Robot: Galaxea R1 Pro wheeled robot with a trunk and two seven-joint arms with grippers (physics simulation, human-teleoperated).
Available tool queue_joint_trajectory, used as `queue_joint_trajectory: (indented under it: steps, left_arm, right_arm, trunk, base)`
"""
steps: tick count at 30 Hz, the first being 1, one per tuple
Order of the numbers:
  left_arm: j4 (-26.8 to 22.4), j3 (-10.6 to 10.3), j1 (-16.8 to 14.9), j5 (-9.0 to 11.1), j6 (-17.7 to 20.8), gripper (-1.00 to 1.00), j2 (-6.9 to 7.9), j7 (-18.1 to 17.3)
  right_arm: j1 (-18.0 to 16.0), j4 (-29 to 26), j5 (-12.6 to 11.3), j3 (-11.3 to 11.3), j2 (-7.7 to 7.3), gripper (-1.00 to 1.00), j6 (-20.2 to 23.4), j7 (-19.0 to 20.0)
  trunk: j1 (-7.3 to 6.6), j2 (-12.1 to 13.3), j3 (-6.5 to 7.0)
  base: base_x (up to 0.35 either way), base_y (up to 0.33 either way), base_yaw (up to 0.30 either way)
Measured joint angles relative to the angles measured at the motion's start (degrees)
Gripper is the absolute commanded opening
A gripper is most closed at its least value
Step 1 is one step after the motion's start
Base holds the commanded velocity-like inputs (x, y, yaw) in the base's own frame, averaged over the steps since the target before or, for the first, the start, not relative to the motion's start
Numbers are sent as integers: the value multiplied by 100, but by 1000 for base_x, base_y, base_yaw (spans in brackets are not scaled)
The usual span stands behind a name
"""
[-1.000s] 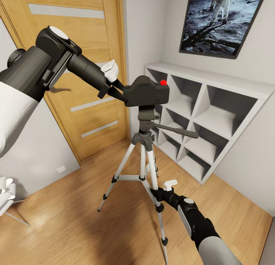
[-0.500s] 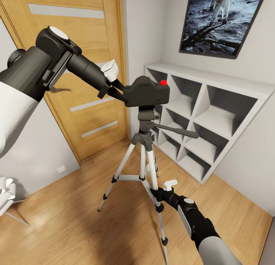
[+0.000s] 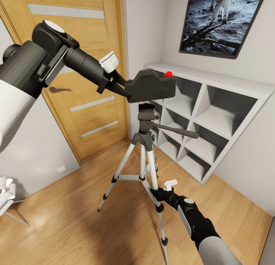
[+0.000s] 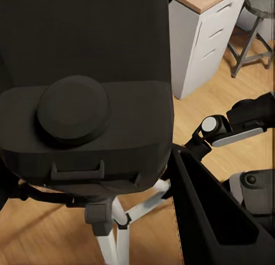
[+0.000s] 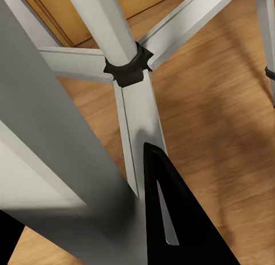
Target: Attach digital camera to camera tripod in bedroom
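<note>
My right gripper (image 3: pixel 159 192) is hidden behind a camera tripod (image 3: pixel 145 142) leg, grip unclear. Left gripper (image 3: pixel 121 87) pinches the digital camera (image 3: pixel 151 85) just above the tripod head.

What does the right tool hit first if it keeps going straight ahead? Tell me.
Probably the camera tripod: the right tool sits at a lower silver leg, pointing at it. Contact isn't clear.

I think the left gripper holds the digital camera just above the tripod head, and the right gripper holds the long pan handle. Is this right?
Not quite. In the head view the right gripper is low down at a leg of the camera tripod, not at the pan handle. The left gripper does hold the digital camera above the head.
</note>
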Motion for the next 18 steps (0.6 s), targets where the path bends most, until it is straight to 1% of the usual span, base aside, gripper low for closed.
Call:
queue_joint_trajectory:
  steps: [3,4,8,15,18]
  left_arm:
    - [3,-91,-6,63,1,-100,-5,9]
    - [3,-155,-8,85,1,-100,-5,9]
    - [-2,-251,-11,109,5,-100,4,-6]
    - [-37,-296,-12,109,23,-100,4,-9]
    - [-46,-306,-18,103,116,-100,7,-3]
  right_arm:
    - [0,0,-1,1,0,-100,0,-1]
    - [0,0,-2,1,0,-100,-1,-1]
    - [0,0,0,0,0,-100,0,0]
    - [0,0,1,-2,0,-100,0,3]
    - [0,0,1,-1,0,-100,1,2]
  trunk:
    - [0,0,0]
    - [0,0,0]
    - [0,0,0]
    - [0,0,0]
    - [0,0,0]
  base:
    - [0,0,0]
    - [0,0,0]
    - [0,0,0]
    - [0,0,0]
    - [0,0,0]
